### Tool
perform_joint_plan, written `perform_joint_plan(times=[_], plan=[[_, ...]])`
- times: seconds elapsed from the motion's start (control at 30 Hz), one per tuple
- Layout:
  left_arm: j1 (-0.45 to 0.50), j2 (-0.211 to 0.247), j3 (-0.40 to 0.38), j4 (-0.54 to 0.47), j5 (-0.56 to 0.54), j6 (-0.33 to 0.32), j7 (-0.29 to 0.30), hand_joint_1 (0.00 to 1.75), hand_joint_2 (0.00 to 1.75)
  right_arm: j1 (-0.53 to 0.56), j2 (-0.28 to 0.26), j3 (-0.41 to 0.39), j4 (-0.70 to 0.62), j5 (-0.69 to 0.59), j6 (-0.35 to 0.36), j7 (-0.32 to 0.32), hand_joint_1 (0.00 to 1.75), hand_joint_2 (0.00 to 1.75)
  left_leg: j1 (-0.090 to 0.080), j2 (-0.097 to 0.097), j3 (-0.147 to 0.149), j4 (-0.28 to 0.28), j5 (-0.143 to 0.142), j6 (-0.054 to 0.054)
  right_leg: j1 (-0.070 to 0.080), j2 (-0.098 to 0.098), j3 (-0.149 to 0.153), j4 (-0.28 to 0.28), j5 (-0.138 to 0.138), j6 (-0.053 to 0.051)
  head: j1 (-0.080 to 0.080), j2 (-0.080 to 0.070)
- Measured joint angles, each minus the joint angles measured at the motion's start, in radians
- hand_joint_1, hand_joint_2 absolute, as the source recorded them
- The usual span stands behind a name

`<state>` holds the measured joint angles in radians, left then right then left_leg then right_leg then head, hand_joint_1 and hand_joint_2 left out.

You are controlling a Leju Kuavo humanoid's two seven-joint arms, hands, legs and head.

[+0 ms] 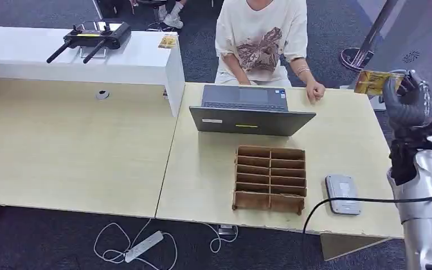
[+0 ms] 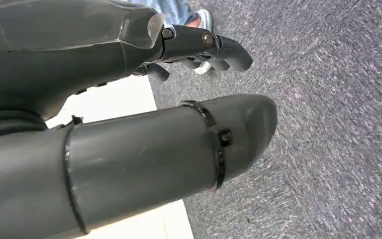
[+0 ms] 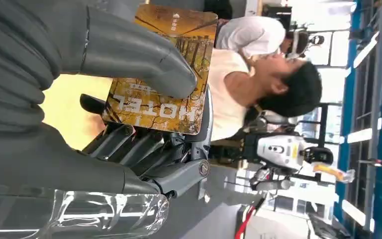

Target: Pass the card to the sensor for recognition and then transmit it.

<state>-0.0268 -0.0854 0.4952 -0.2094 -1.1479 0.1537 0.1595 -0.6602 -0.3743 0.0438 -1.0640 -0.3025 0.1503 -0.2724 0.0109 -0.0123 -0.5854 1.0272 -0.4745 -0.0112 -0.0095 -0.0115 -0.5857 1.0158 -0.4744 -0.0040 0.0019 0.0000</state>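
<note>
1. Right hand (image 1: 408, 95) raised at the far right edge of the desk (image 1: 202, 185), thumb and fingers (image 3: 129, 149) pinching the card (image 1: 373, 82); card held up in the air, well above the tabletop and well apart from the sensor (image 1: 343, 194).
2. Left hand (image 2: 199, 47) hanging low over grey carpet beside a pale surface; fingers open, nothing visible in them.
3. Sensor a small grey pad lying flat near the front right of the desk, just beside the brown slotted organiser (image 1: 270, 180); laptop (image 1: 250, 112) further back, with a seated person (image 1: 261, 42) behind it, one hand resting on the desk.
4. Step in hand, judged from the layout: card gripped and lifted, not yet presented to the sensor. Next move likely calls for lowering and drawing the card toward the pad, face roughly parallel to it, without loosening the pinch; handing over to the person comes after.
5. Right wrist view gives what the head view cannot: yellow-brown print with the word HOTEL, thumb lying across the card's face. Head view alone gives the card's place relative to sensor and desk.
</note>
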Motion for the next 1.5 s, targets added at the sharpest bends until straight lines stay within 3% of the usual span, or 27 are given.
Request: perform_joint_plan(times=[0.33,0.53,0.7,1.07,1.5], plan=[[0.000,0.001,0.006,0.000,-0.007,-0.009,0.010,0.00,0.00,0.180,-0.074,-0.060,-0.138,-0.055,0.060,0.012,1.75,1.75,0.000,0.001,0.001,0.000,0.000,0.000,0.000,0.001,0.000,0.001,0.000,0.000,0.000,0.000],[0.002,0.001,0.023,0.000,-0.011,-0.009,0.010,0.00,0.00,0.360,-0.078,-0.128,-0.268,-0.047,0.105,0.024,1.75,1.75,0.000,0.001,0.000,0.000,0.000,0.000,0.000,0.001,-0.001,0.001,-0.001,0.001,-0.001,0.000],[0.003,0.001,0.024,0.000,-0.018,-0.009,0.010,0.00,0.00,0.427,-0.079,-0.166,-0.322,-0.018,0.136,0.046,1.75,1.75,0.000,0.001,0.000,0.000,0.000,0.000,0.000,0.002,-0.001,0.000,-0.001,0.001,0.000,0.000],[0.002,0.001,0.033,0.000,-0.035,-0.010,0.010,0.00,0.00,0.467,-0.098,-0.183,-0.315,0.096,0.212,0.073,1.75,1.75,0.000,0.001,0.000,0.000,0.000,0.000,0.000,0.002,0.000,0.001,-0.001,0.001,0.000,0.000],[0.002,0.002,0.048,0.000,-0.044,-0.010,0.004,0.00,0.00,0.333,-0.168,-0.100,-0.097,0.164,0.261,0.101,1.75,1.75,0.000,0.001,0.000,0.000,0.000,0.000,0.000,0.002,0.000,0.001,-0.001,0.001,0.000,0.000]])
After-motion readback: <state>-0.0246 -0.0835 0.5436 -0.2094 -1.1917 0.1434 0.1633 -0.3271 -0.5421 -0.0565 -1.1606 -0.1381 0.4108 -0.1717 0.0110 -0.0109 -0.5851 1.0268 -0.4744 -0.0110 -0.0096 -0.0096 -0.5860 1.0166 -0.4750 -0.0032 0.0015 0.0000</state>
